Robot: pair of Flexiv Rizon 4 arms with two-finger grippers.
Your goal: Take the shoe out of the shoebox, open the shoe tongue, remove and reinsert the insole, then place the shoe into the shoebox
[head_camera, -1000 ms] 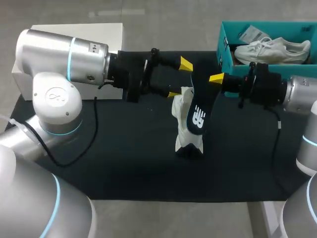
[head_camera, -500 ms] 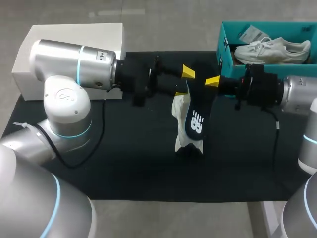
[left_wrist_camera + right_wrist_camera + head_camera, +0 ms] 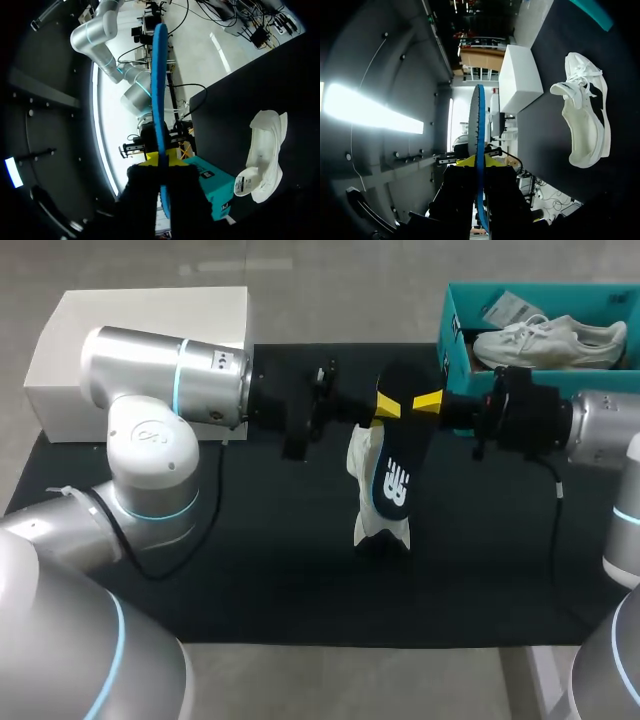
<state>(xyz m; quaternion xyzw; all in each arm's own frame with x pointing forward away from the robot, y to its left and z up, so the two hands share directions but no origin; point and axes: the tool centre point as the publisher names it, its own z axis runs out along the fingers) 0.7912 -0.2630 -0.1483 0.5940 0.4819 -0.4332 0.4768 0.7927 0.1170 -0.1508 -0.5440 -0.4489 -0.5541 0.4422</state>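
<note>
Two pincers on one insole (image 3: 395, 475): left gripper (image 3: 386, 408) and right gripper (image 3: 428, 401) meet nose to nose at its upper part. Both wrist views show the insole edge-on, running straight out between the dark fingers, so I read each one as pressed onto it from two sides. The insole's long axis runs from the pinch point toward the table's near edge. A short stub sticks out past the grippers on the far side, and the logo face is up to the head camera. The shoe (image 3: 362, 462) sits on the black mat right under and beside the insole, peeking out on the left arm's side. Its long axis is roughly parallel to the insole's. It looks to be standing on its sole, opening toward the wrist cameras, but I can't call toe from heel. For reinsertion, the free lower end of the insole is already over the shoe, and neither arm is nearer. The teal shoebox (image 3: 450, 335) is just behind the right gripper and holds another white shoe (image 3: 550, 340).
</note>
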